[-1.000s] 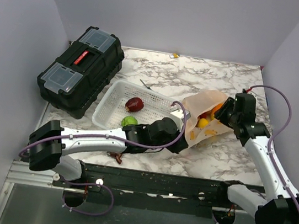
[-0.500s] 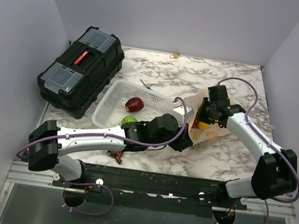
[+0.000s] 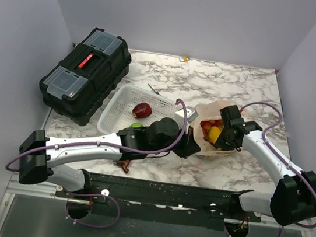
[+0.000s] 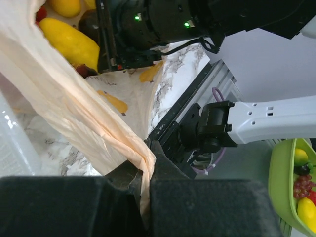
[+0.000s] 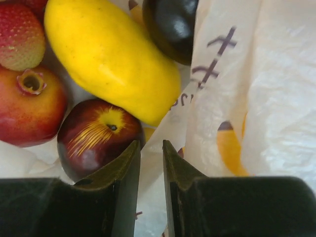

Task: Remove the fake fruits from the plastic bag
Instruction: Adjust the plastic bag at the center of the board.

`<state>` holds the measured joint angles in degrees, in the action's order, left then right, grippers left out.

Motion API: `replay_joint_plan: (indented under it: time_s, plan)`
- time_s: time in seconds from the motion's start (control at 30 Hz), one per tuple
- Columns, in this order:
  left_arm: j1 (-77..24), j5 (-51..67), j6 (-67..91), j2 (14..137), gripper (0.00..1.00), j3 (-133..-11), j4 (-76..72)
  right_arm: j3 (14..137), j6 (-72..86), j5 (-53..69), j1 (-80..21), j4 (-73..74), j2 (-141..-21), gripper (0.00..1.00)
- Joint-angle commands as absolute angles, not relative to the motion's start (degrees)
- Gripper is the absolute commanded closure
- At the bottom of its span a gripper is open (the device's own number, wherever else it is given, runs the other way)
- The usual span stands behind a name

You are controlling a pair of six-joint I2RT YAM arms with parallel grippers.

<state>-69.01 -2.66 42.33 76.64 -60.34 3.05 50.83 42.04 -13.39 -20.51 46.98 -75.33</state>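
While the left hand (image 4: pixel 143 180) pinches the plastic bag (image 4: pixel 74 113), fake fruits (image 3: pixel 212 129) lie inside

Because its fingers meet on a gathered fold, that hand holds the bag, which lies on the bench (image 3: pixel 210 79) beside the white basket (image 3: pixel 117 118). The right hand (image 5: pixel 150 160) is narrow over bag film by a dark red apple (image 5: pixel 96 138); whether it grips, I cannot tell.

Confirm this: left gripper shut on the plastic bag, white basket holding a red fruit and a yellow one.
Wrong colour: the white basket holds a red fruit and a green fruit, not yellow; the top external view shows it. The left gripper is shut on the plastic bag.
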Motion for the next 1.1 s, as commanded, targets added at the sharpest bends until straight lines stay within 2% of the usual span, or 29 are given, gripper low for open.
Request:
replay_joint_plan:
  time_s: [0.0,0.2,0.33,0.53,0.6,0.7,0.83,1.07]
  plan:
    - [-68.0,-0.9,42.3,71.2,1.00,-56.8,4.6,46.9,51.1,-14.7,-20.1,48.7,-70.9,0.72]
    - [-67.4,4.2,42.2,70.5,1.00,-51.0,4.1,38.6,63.1,-15.0,-19.7,46.7,-68.9,0.70]
    - [-67.4,2.6,42.1,70.2,1.00,-47.3,6.9,35.2,68.1,-14.7,-19.6,44.7,-66.4,0.70]
    - [-67.4,0.4,38.6,69.3,1.00,-43.0,8.9,34.1,66.6,-20.9,-19.5,45.6,-62.6,0.69]
    - [-67.8,1.5,38.1,71.5,1.00,-43.2,9.8,33.8,64.8,-21.2,-19.6,43.9,-60.0,0.63]
    - [-68.3,1.9,37.7,73.3,1.00,-43.1,10.2,32.7,57.8,-13.1,-19.6,33.3,-55.4,0.54]
    - [-68.8,1.8,36.6,73.0,1.00,-42.7,9.6,35.0,53.3,-11.7,-19.6,28.7,-52.8,0.40]
    - [-69.0,3.1,35.8,73.8,1.00,-41.8,7.9,39.6,46.8,-13.9,-19.5,29.2,-57.2,0.33]
